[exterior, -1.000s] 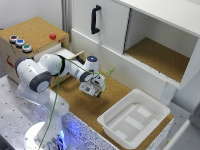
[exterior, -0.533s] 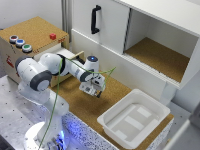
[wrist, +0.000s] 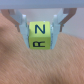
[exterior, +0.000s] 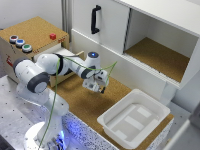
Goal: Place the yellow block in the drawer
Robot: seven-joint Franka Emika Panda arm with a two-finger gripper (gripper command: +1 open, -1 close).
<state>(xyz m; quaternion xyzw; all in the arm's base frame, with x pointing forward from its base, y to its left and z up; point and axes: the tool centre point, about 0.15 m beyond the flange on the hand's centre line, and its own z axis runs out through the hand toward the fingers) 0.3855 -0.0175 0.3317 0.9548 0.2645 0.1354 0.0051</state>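
Observation:
My gripper [exterior: 98, 86] hangs over the cork floor in front of the white cabinet. In the wrist view the gripper [wrist: 42, 31] is shut on the yellow block [wrist: 41, 36], a cube with black letters N and R, held between both fingers [wrist: 22, 27] just above the cork. The light wooden drawer [exterior: 66, 52] stands pulled out from the cork-topped wooden box [exterior: 31, 29], at the exterior view's left of the gripper. My arm covers part of the drawer and hides its handle.
A white plastic tub [exterior: 132, 117] sits on the cork at the exterior view's right. The white cabinet has a closed door with a black handle [exterior: 94, 19] and an open compartment [exterior: 157, 55]. Coloured buttons [exterior: 20, 44] and a red block [exterior: 52, 36] rest on the box top.
The gripper, now shut on the block, has risen a little and shifted slightly toward the exterior view's right.

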